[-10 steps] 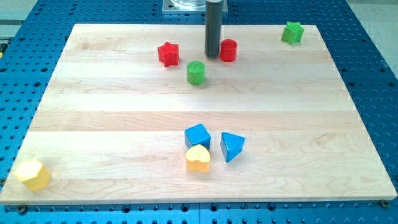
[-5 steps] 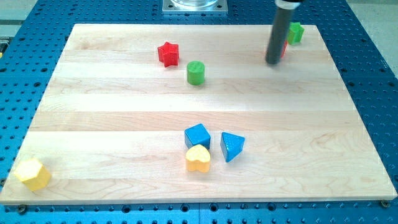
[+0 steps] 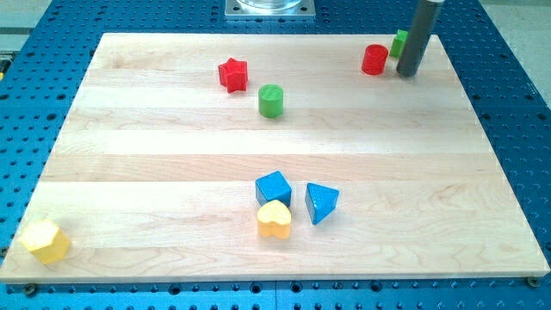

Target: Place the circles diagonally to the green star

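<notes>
My tip [image 3: 407, 74] has no hand to open or close; it rests beside the red circle [image 3: 374, 59], masking the green star [image 3: 400, 42]. The green circle [image 3: 271, 101] sits far off, probably next.

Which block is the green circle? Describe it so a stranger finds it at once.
Start at the board's top half, left of centre. The green circle stands just below and right of the red star. It is the only green round block; the green star sits far right, behind my tip.
</notes>
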